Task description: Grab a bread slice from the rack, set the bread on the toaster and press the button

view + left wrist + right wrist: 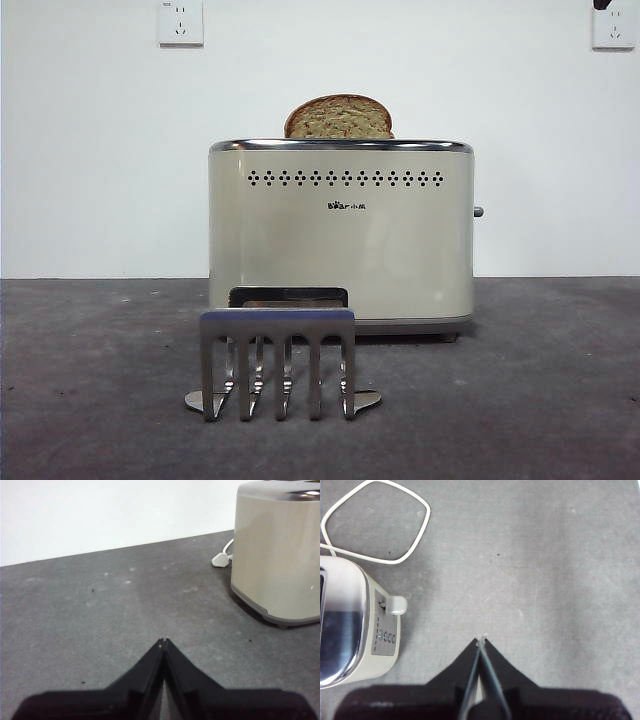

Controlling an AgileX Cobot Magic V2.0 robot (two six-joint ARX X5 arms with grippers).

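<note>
Nearest in the front view is the rack, prongs down, no slice in it that I can see, standing just in front of the toaster on the dark table; behind it the toaster sits square-on, and the slice of bread stands upright in the top slot with only its domed crusted top showing above the chrome rim; the button sticks out as a small grey stub from the narrow side wall, looks not yet pressed down judging by the bread riding high; far back, wall with two sockets; left gripper hangs low over bare table beside the toaster, jaws together, nothing held; right gripper is above the table, looking down, jaws also closed on nothing, button lever well off to its side, white cord looped beyond; handling guess: bread is light, soft, crumbly, needs no more touching; the lever is stiff, small, probably sprung, smooth rounded cap could slip, so push with closed jaw tips squarely on top of the knob, straight down along its slot; right arm looks better placed for that
</note>
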